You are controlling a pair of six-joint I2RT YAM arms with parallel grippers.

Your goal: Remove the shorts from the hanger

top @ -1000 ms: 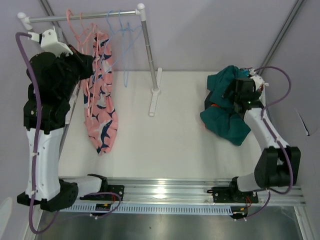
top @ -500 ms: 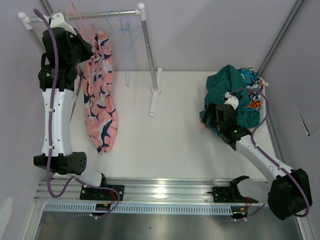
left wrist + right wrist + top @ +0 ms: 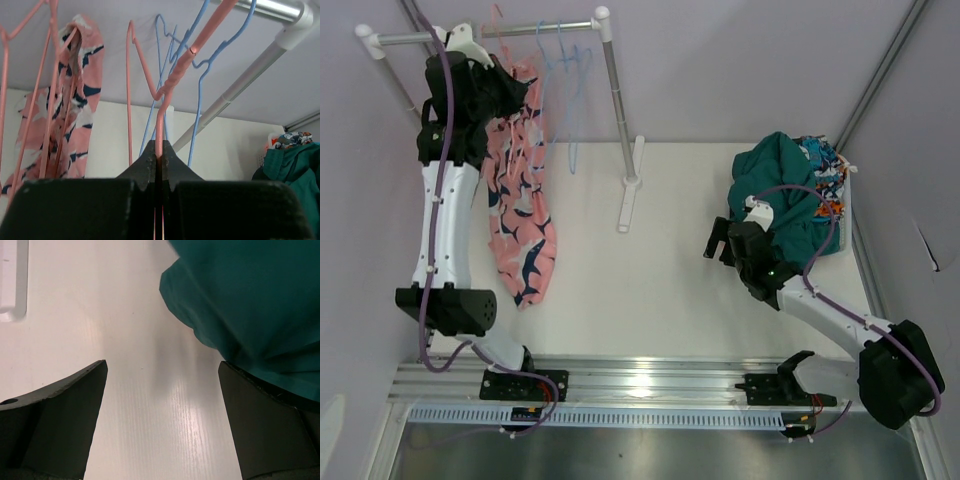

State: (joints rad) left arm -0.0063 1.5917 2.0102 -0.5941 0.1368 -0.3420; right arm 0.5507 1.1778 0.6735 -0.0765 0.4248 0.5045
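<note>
The left gripper [image 3: 159,159] clamps a pink hanger [image 3: 172,85] beside the hanging pink shorts [image 3: 520,220], probably to hang it on the rail, while the right gripper [image 3: 162,405] hangs wide apart, empty.

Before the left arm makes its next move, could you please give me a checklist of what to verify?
1. Left end effector shut on the pink hanger: ok.
2. That hanger's hook over the rail: cannot tell, its top is cut off.
3. That hanger carries the pink shorts: no.
4. Pink shorts off the rack: not ok, they hang there.
5. Right end effector open and empty: ok.
</note>
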